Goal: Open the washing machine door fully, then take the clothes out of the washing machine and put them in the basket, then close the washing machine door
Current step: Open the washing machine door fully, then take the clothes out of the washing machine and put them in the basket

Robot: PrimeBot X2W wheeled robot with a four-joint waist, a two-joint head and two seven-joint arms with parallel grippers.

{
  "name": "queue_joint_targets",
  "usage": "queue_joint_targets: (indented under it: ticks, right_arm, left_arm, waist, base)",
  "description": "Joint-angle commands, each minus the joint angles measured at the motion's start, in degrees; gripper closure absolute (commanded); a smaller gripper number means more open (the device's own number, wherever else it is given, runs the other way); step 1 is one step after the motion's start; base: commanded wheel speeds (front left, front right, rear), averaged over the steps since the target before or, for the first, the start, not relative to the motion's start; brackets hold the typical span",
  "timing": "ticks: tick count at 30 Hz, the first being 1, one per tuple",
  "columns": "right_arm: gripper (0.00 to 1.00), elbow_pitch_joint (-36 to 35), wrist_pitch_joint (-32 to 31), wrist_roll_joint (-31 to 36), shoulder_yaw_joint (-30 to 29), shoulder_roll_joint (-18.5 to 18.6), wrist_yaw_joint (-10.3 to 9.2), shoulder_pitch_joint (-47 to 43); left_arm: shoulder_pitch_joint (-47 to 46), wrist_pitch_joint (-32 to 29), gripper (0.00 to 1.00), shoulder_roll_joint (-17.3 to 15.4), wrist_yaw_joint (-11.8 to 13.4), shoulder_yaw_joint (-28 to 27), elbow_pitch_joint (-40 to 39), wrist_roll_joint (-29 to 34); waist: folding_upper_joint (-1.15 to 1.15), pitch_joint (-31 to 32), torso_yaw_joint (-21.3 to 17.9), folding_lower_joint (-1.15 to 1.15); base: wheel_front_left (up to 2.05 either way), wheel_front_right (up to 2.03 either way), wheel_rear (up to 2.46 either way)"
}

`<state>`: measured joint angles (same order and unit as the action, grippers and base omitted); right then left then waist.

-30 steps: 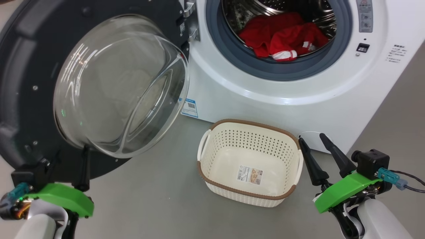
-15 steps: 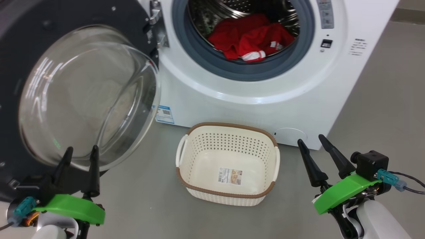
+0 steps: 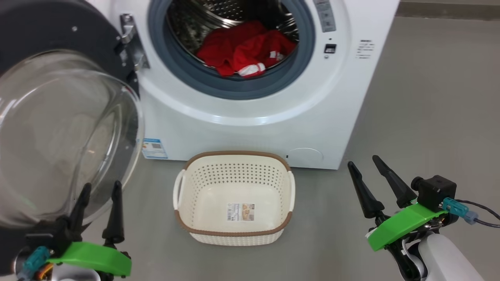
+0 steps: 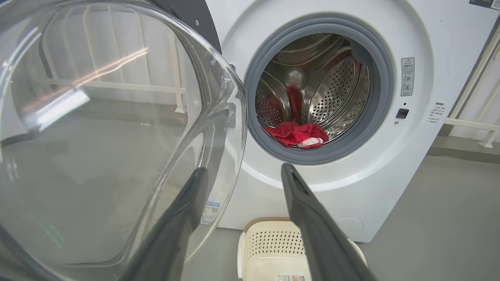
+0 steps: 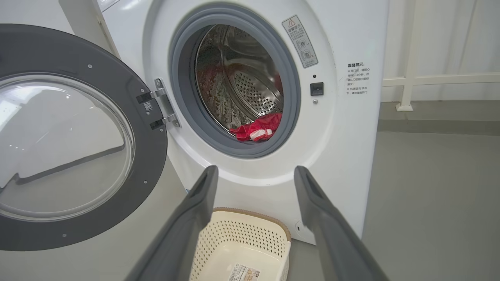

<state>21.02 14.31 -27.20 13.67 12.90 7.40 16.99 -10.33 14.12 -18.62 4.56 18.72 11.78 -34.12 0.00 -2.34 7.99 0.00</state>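
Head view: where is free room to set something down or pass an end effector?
Free: inside the basket, bare but for a label; the floor right of the washing machine, before the right end effector; the drum mouth above the clothes. Crowded: the left, where the glass bowl of the door nears the left end effector.

Left gripper (image 4: pixel 244 168) pokes up from the bottom edge, two long dark fingers (image 4: pixel 312 218) spread apart w/ nothing between them. Big round black door w/ clear bulging glass bowl (image 4: pixel 97 136) stands swung open across the left half. The left finger overlaps the bowl's rim, can't tell if they touch. Right of it is the white box-shaped front-loader washing machine (image 4: pixel 351 187), w/ a grey rubber ring (image 4: pixel 381 97) around a perforated steel drum (image 4: pixel 336 86). Bright red fabric clothes (image 4: pixel 291 132) w/ a small white bit lie at the drum's front bottom. Cream perforated plastic basket (image 4: pixel 269 246) w/ brown rim sits on the grey floor (image 4: pixel 449 218) just in front of the machine.
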Motion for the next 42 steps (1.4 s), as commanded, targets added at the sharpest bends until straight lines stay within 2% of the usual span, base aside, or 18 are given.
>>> queue_joint_targets:
  ticks: [1, 16, 28, 42]
  right_arm:
    - [0.0, -1.59, 0.69, 0.59, 0.94, 0.31, 0.09, 0.49]
    - [0.0, -2.06, 0.69, 1.06, 0.68, 0.69, 0.09, 0.94]
    - [0.0, -2.31, 0.69, 1.45, -0.33, 1.16, 0.09, 0.97]
    - [0.0, -2.43, 0.69, 2.11, -0.89, 1.11, 0.09, 0.86]
  left_arm:
    - [-0.91, 0.36, 0.0, -1.31, 0.41, -2.33, -1.74, 0.05]
    - [3.26, 0.82, 0.0, -0.08, 1.38, -4.74, -3.94, 1.42]
    - [5.3, 0.87, 0.0, 3.43, -0.5, -7.26, -4.96, 5.32]
    - [5.45, 0.87, 0.0, 4.78, -2.65, -8.99, -4.51, 7.42]
  waist:
    - [0.0, 0.28, -1.76, 0.0]
    - [0.0, 0.27, -8.89, 0.0]
    - [0.0, 0.3, -9.53, 0.0]
    - [0.0, 0.18, -9.13, 0.0]
  base:
    - [0.0, 0.0, 0.0]
    - [0.0, 0.0, 0.0]
    - [0.0, 0.0, 0.0]
    - [0.0, 0.0, 0.0]
